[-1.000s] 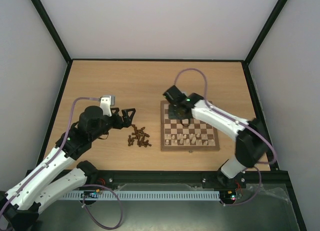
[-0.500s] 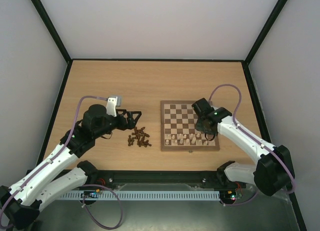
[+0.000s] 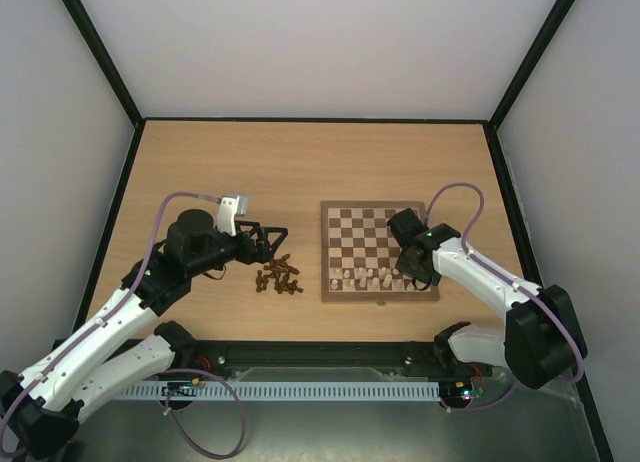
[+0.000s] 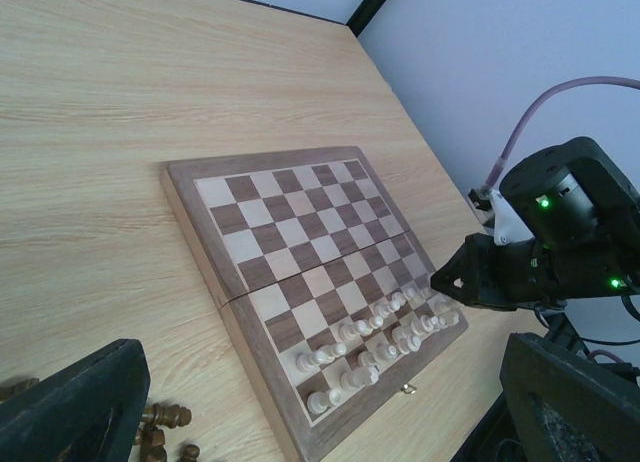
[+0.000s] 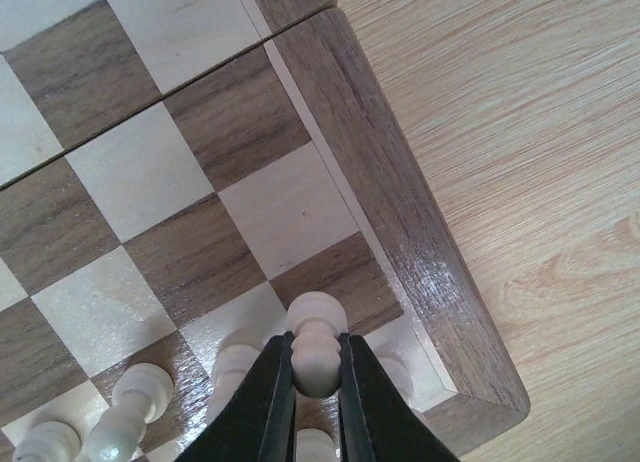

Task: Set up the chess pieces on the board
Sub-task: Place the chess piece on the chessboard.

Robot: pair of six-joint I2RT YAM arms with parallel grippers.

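Note:
The wooden chessboard (image 3: 352, 245) lies right of centre, with pale cream pieces (image 3: 374, 277) standing in its two near rows. It also shows in the left wrist view (image 4: 290, 257). My right gripper (image 5: 316, 372) is shut on a cream pawn (image 5: 318, 344) and holds it over the board's near right corner (image 5: 450, 352), above other cream pieces (image 5: 130, 407). In the top view it hovers at the board's right edge (image 3: 412, 265). Dark brown pieces (image 3: 278, 274) lie in a heap on the table left of the board. My left gripper (image 3: 272, 240) is open and empty high above the table.
The table (image 3: 300, 162) is ringed by a black frame and white walls. The board's far rows (image 3: 362, 222) hold no pieces. The board's small clasp (image 4: 407, 388) sits on its near edge. A few dark pieces (image 4: 165, 422) show at the bottom left of the left wrist view.
My right gripper has swung from the board's far left corner across to its near right edge. My left gripper has crept right, towards the dark heap.

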